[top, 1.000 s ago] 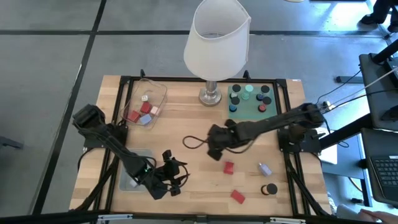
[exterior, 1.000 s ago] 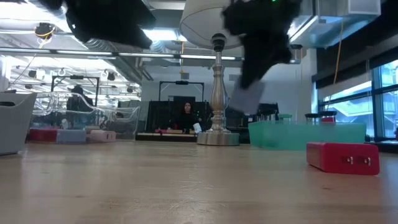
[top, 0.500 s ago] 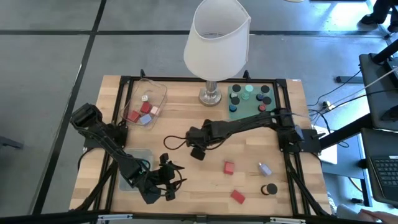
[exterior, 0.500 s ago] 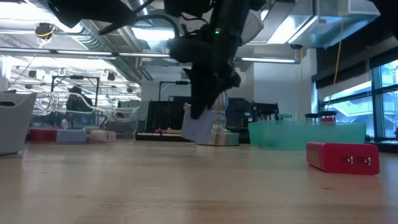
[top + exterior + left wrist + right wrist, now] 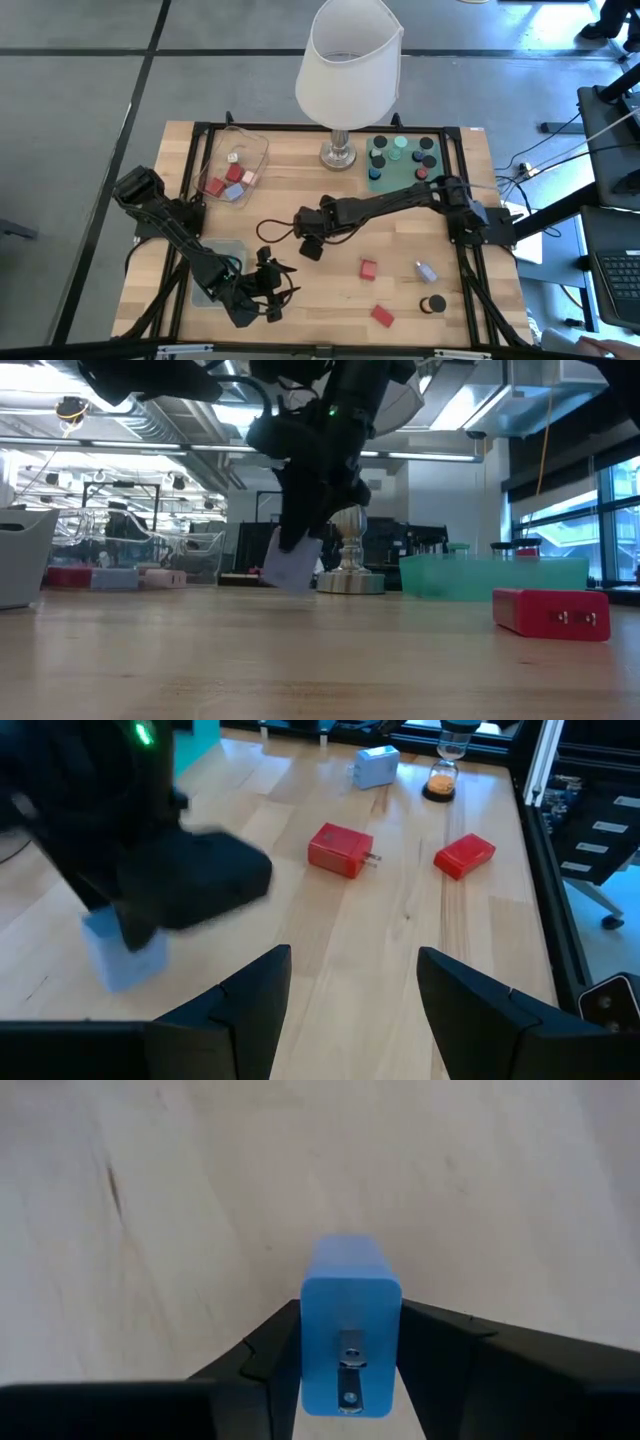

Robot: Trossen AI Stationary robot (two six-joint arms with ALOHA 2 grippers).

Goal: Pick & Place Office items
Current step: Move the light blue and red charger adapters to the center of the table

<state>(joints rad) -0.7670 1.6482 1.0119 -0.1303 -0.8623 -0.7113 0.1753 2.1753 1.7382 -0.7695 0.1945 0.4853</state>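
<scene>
Currently the blue block, a plug-like piece with metal prongs on its end face, is pinched between the fingers of the right gripper and carried clear of the table, over its middle. From the low view it hangs under the gripper, tilted, just above the wood. Held by its long sides, prongs facing the wrist camera; probably gripped this way so it can be dropped end-first into a container.

Judgement: transport step, heading toward the left side, where the clear tray already holds red, pink and lavender pieces. Drop target not certain: a grey-blue bin also sits near the left arm.

Left gripper waits raised at the front left, beside the bin, fingers spread with nothing between them. Its wrist view looks across at the right arm and the carried block.

Still on the table, front right: red block, second red block, a lavender piece, a black cap. All well apart from each other, none blocked.

Back right: green mat with dark and mint caps on it.

Obstacles: lamp stands at the back centre, its base near the tray; shade lies behind the path in the high view. A dark cable loop trails by the right gripper. Left arm lies near the bin; risk of the arms crowding if the drop goes there
</scene>
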